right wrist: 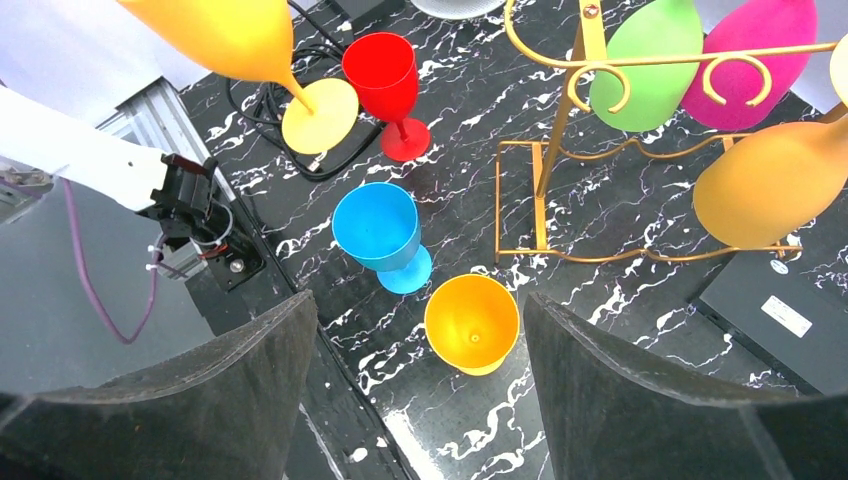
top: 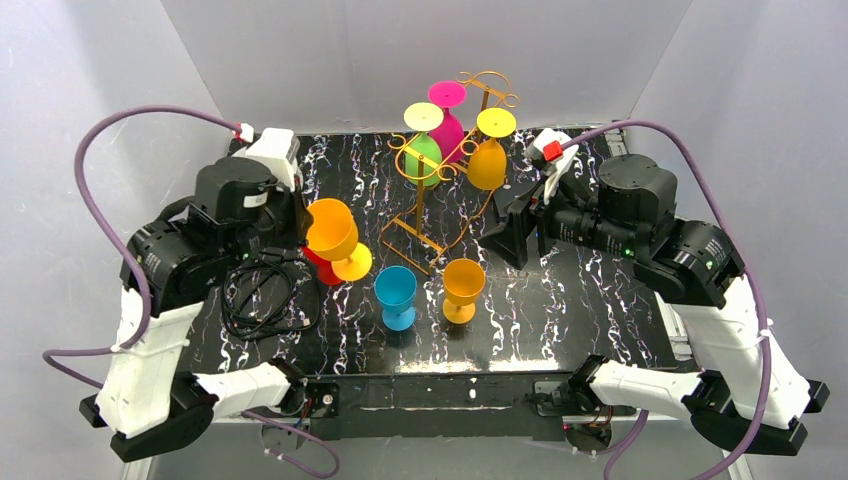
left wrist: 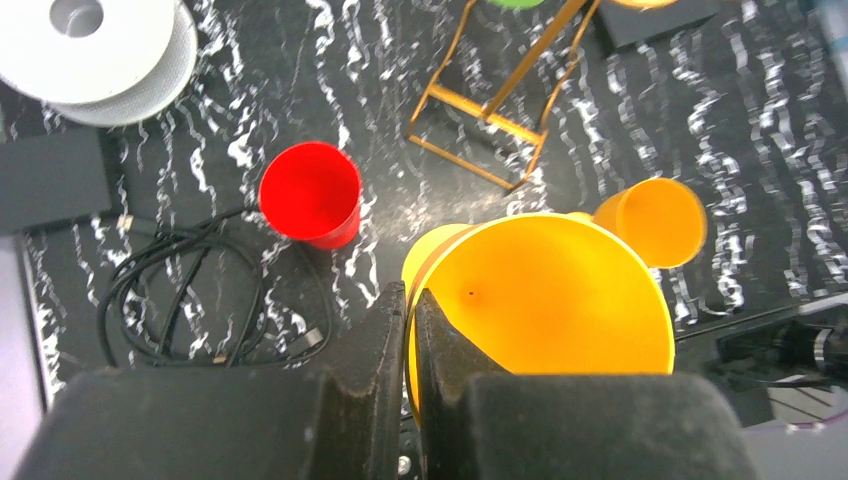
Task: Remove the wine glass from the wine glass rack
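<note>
1. A black counter [top: 560,310] with white marbling carries everything; two robot arms are fixed at its near edge.
2. The left tool [left wrist: 410,300] is pressed together on the rim of an orange-yellow wine glass [top: 331,230], pinching it. The right tool [right wrist: 418,305] is spread wide and holds nothing; it hangs above the counter just right of the rack.
3. A thin golden wire rack [top: 418,205] with curled ends stands at the middle back of the counter.
4. The pinched wine glass is off the rack, well to its left, tilted with its foot pointing towards the middle of the counter.
5. Three glasses hang upside down from the rack: a green glass [top: 422,158], a pink glass [top: 450,130] and an orange glass [top: 487,165].
6. Three glasses stand upright on the counter in front of the rack: a red glass [left wrist: 310,193] beside the pinched one, a blue glass [top: 396,290], and a small orange glass [top: 463,285] just right of the blue.
7. A coiled black cable [top: 260,295] lies near the left arm.
</note>
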Motion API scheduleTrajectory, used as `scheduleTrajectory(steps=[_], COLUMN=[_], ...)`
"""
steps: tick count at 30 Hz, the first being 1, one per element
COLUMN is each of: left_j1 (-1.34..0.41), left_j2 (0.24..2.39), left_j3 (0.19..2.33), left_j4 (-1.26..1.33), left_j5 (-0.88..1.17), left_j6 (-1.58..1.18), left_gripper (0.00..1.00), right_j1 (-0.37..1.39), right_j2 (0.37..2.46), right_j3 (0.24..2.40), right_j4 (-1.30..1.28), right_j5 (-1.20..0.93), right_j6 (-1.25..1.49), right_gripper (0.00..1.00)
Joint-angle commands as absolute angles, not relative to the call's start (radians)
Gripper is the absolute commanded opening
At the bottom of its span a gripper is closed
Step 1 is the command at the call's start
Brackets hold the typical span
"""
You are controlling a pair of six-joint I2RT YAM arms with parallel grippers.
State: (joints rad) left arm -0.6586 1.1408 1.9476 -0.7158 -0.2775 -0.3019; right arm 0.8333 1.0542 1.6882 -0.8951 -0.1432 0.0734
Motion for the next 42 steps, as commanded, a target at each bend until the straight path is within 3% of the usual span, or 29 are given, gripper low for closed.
scheduleTrajectory(steps=[1, 14, 24, 32, 42], left_j1=[-0.659, -0.66, -0.66, -0.66, -0.659], left_j2=[1.088, 0.897, 0.787, 0.728, 0.693], left_j3=[1.834, 1.403, 1.123, 0.979, 0.873], left_j4=[-0.701, -0.534, -0.389, -0.357, -0.31], left_j5=[-0.379, -0.423, -0.413, -0.411, -0.393], left_j6=[-0.294, -0.383, -0.421, -0.464, -0.496], left_gripper=[0.0, 0.0, 0.0, 0.0, 0.0], right_j1=[0.836, 0.836, 0.836, 0.835, 0.832], right_j2=[1.038, 1.013, 1.001, 1.091, 1.167], right_j3=[1.675, 1.655, 1.641, 1.766, 1.867], right_j4=[-0.826, -0.811, -0.79, -0.887, -0.888], right_j5=[-0.123, -0.075, 0.11, 0.247, 0.225], right_j6=[0.103, 0.146, 0.242, 0.28, 0.31], right_gripper=[0.83, 0.83, 0.82, 0.86, 0.89])
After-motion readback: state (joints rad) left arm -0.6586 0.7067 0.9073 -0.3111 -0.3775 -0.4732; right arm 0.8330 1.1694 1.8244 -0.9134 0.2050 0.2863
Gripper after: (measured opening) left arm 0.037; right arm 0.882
